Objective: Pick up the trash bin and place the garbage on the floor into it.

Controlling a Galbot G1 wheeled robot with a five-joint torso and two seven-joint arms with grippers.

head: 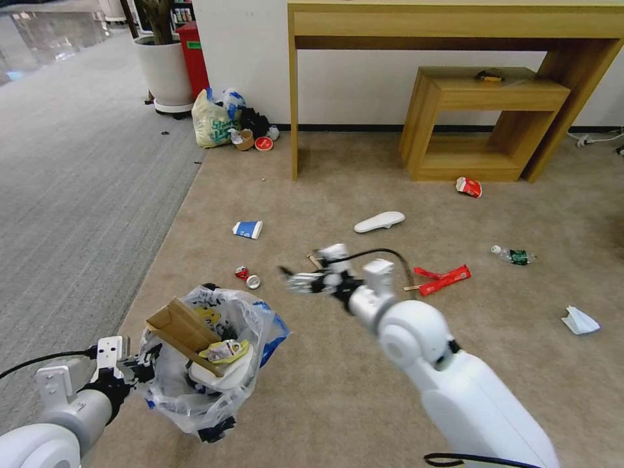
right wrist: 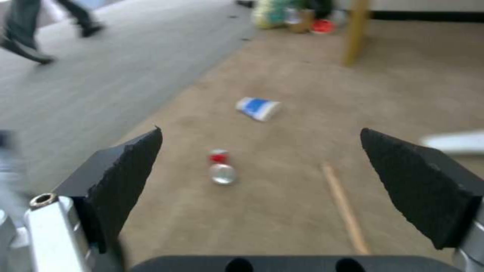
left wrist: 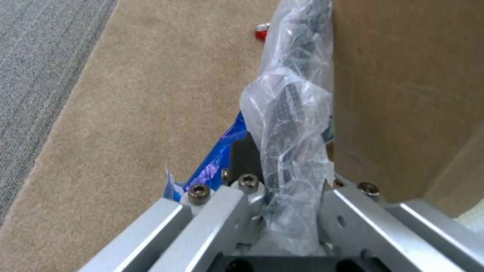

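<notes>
Trash bin (head: 208, 364) clamped in left tool (head: 133, 367)

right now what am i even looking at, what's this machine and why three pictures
It is a wheeled robot with two arms, tidying litter. The wide picture comes from its head; the other two come from cameras on its wrists. The left gripper is shut on the trash bin, which already holds cardboard. The right gripper is open above the beige floor, where a crushed can, a blue-white cup, a wooden stick, a white insole and red wrappers lie.
</notes>
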